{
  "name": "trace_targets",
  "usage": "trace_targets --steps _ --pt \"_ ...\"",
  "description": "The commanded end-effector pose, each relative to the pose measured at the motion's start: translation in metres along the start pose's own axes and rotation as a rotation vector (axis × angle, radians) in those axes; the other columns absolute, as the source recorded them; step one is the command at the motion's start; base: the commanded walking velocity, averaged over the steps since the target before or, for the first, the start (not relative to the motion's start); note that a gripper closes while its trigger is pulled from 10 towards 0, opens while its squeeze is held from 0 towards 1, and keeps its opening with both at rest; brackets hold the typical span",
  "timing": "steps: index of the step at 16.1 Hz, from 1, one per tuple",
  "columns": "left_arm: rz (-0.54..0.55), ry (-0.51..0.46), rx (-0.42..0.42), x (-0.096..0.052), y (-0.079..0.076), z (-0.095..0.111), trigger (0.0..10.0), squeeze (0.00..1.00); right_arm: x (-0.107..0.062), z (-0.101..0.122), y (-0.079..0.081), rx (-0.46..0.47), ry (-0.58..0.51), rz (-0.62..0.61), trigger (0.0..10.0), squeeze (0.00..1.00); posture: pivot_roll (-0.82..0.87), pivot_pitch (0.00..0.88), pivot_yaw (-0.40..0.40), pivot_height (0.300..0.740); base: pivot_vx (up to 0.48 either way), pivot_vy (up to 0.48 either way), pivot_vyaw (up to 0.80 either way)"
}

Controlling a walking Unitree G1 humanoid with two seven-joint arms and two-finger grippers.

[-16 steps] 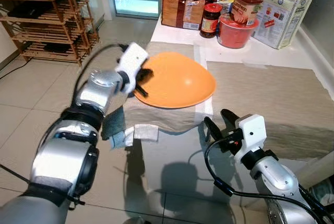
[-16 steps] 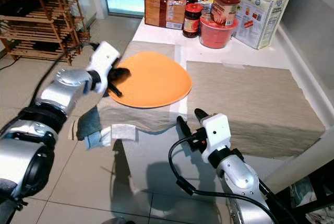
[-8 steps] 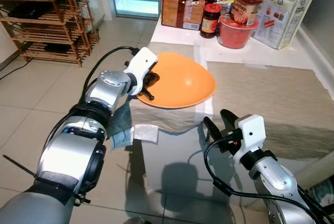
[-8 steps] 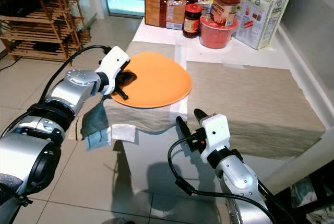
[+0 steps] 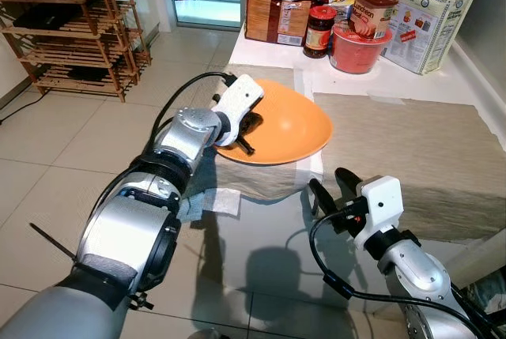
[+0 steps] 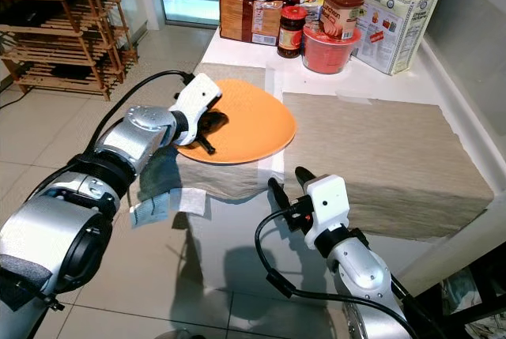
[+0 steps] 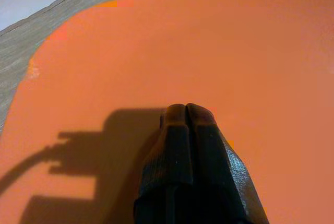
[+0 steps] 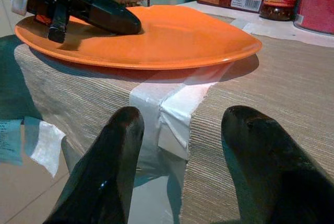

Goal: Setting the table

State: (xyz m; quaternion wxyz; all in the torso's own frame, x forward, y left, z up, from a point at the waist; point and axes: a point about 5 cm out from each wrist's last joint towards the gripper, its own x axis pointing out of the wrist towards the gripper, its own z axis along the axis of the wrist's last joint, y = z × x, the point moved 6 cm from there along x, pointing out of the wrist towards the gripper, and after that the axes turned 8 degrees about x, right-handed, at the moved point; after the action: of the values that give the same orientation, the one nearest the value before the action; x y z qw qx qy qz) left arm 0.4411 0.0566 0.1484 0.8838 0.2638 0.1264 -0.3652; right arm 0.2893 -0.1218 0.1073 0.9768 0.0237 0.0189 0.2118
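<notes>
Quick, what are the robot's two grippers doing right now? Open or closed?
Left gripper: closed, fingers pressed together, resting on the orange plate, holding nothing.
Right gripper: open, holding nothing, near the table edge just in front of the plate.

The packages (image 5: 278,7) and jars (image 5: 319,29) at the table's far end carry print too small to read.

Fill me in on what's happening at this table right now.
The robot is setting the table. Its left gripper has its fingers pressed together and rests on the near-left part of the orange plate, which sits on a beige placemat at the table's front edge. The right gripper hangs open just off that edge, below the plate, holding nothing. Jars and food packets crowd the far end.
</notes>
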Motion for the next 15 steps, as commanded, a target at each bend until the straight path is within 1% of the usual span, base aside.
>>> trace_targets --steps 1,2,4,5,6,8,10,12,14,15 --pt "-0.006 0.002 0.020 0.003 -0.003 0.006 10.0 0.00 -0.002 0.003 0.000 -0.008 -0.014 -0.003 10.0 0.00 -0.03 0.000 0.031 0.740 0.000 0.000 0.00" --pt "0.003 -0.007 0.015 0.003 -0.001 0.009 10.0 0.00 -0.002 0.003 0.000 -0.009 -0.014 -0.004 10.0 0.00 -0.03 0.000 0.031 0.740 0.000 0.000 0.00" --pt "0.038 -0.051 0.005 -0.002 0.012 0.021 10.0 0.00 -0.002 0.005 0.000 -0.009 -0.018 -0.005 10.0 0.00 -0.03 0.000 0.031 0.740 0.000 0.000 0.00" --pt "0.045 -0.061 0.004 -0.004 0.016 0.024 10.0 0.00 -0.002 0.005 0.000 -0.009 -0.019 -0.005 10.0 0.00 -0.03 0.000 0.030 0.740 0.000 0.000 0.00" --pt "0.066 -0.071 0.005 -0.011 0.026 0.025 10.0 0.00 -0.002 0.004 0.001 -0.009 -0.017 -0.003 10.0 0.00 -0.02 0.000 0.028 0.740 0.000 0.000 0.00" --pt "0.105 -0.076 0.037 -0.024 0.044 0.024 10.0 0.00 0.000 0.004 0.001 -0.010 -0.017 0.001 10.0 0.00 -0.01 0.000 0.025 0.740 0.000 0.000 0.00" --pt "0.100 -0.068 0.044 -0.024 0.044 0.021 10.0 0.00 0.002 0.004 0.003 -0.008 -0.017 0.010 10.0 0.00 0.00 0.000 0.022 0.740 0.000 0.000 0.00" --pt "0.087 -0.057 0.053 -0.022 0.039 0.016 10.0 0.00 0.003 0.004 0.004 -0.007 -0.019 0.013 10.0 0.00 0.00 0.000 0.022 0.740 0.000 0.000 0.00" --pt "0.070 -0.037 0.064 -0.016 0.027 0.006 10.0 0.00 0.005 0.008 0.004 -0.002 -0.038 0.001 10.0 0.00 -0.01 0.000 0.023 0.740 0.000 0.000 0.00" --pt "0.062 -0.023 0.059 -0.012 0.019 -0.003 10.0 0.00 0.004 0.012 0.003 0.002 -0.047 0.000 10.0 0.00 -0.01 0.000 0.022 0.740 0.000 0.000 0.00"
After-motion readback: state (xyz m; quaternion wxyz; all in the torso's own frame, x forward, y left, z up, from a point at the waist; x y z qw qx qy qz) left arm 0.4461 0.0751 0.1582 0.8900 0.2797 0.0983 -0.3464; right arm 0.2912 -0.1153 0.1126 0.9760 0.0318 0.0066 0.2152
